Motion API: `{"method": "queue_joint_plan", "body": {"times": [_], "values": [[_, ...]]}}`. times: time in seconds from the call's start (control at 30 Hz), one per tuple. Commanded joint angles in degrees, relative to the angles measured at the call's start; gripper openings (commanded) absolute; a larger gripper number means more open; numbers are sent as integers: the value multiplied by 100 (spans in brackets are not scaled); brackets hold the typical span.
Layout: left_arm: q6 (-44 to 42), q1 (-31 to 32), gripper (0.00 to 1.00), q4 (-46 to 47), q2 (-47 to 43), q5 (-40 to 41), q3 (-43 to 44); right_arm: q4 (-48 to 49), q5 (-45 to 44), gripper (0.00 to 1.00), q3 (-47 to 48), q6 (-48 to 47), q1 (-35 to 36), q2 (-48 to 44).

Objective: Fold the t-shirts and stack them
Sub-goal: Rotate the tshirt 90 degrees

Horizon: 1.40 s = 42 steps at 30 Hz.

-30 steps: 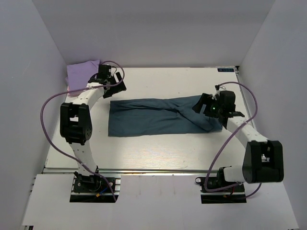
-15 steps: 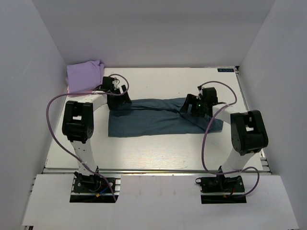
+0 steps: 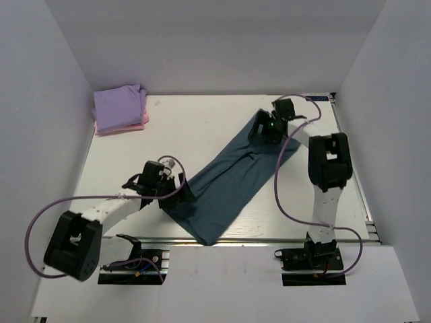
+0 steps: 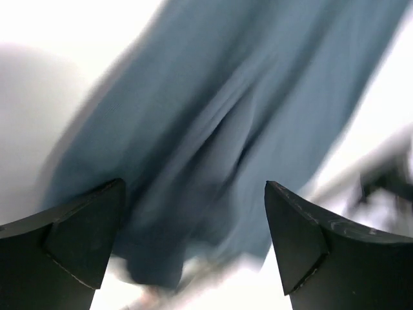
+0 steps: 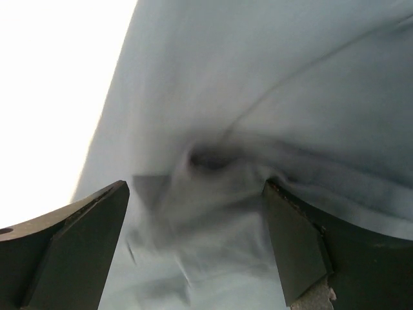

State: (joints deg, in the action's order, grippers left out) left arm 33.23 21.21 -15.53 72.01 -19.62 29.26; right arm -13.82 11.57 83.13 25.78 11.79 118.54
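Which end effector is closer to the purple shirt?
Left. The left end effector is near-side of the purple shirt; the right end effector is farther, across the table.

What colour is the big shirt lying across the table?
The big shirt is dark teal-blue. The top camera shows it best.

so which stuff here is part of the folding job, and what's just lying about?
Job: blue shirt, spread diagonally; purple shirt, folded, on the pink shirt, far left corner.
Not job: arm cables; dark label, far right corner.
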Motion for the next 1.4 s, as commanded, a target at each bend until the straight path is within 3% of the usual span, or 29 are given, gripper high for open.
{"method": "queue_joint_plan", "body": {"times": [0.0,0.13,0.3,0.47,0.57,0.7,0.8,1.0,1.13,1.23,1.37], "values": [[148,497,100,-2056,-431,-1087,-868,-454,230,90,1194,-415,69,817],[288,954,100,-2209,-1512,-1878,-782,-1005,722,90,2783,-1099,446,1756],[123,1420,100,-2148,-1472,-1538,288,-1543,338,90,3665,-1724,868,2226],[-633,1684,100,-2462,-610,-941,1317,-1404,-163,90,3631,-1699,974,1806],[-906,1737,100,-3086,-346,-98,2397,-1386,-726,90,3605,-1586,1096,1427],[-249,1624,100,-3281,-345,2288,2716,-1395,-1734,90,3298,-1418,1290,1014],[288,1623,100,-3359,-118,3390,2918,-1561,-2235,90,3078,-1322,1466,899],[324,1246,100,-3018,839,3876,3639,-2036,-2406,89,3280,-1189,1729,1171],[201,885,100,-3070,1306,4010,4044,-2141,-2510,81,3332,-1137,1923,1329],[201,665,100,-2922,1307,3940,3957,-2212,-2801,67,3297,-987,1959,1365],[148,524,100,-2683,1026,3772,3553,-2221,-3020,64,3174,-821,1941,1373]]}}
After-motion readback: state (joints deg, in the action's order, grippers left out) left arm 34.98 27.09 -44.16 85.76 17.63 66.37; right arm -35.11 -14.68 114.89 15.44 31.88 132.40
